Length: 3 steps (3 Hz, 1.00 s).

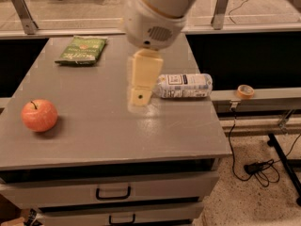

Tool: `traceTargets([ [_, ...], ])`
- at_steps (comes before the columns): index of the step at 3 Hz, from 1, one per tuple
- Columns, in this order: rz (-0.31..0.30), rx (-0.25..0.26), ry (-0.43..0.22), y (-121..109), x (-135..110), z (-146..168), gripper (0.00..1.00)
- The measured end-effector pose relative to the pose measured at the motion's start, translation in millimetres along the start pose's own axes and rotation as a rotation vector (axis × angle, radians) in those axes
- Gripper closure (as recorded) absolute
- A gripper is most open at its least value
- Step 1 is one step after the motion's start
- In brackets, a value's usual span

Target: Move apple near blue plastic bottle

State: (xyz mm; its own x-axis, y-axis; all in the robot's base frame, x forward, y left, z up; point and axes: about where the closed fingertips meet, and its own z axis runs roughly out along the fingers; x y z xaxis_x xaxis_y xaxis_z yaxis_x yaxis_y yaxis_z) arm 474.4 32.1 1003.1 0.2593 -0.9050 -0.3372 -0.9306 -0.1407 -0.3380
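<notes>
Gripper [140, 97] hangs from the white arm over the middle of the grey table [94, 140], in front of one end of the blue plastic bottle [184, 85]; whether it is open or closed cannot be told. The bottle lies on its side near the right edge of the table. Apple [39, 115] sits upright near the front left edge, well apart from both. A green snack bag [81, 50] lies flat at the far left. A tape roll [245, 91] rests on the ledge beside the table.
</notes>
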Motion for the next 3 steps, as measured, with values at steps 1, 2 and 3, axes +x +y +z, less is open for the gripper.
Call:
traceTargets([
  [1, -0.03, -0.002, -0.014, 0, -16, 2, 0.0],
  [2, -0.028, 0.001, -0.013, 0, -16, 1, 0.0],
  [3, -0.012, 0.015, -0.045, -11, -19, 7, 0.0],
])
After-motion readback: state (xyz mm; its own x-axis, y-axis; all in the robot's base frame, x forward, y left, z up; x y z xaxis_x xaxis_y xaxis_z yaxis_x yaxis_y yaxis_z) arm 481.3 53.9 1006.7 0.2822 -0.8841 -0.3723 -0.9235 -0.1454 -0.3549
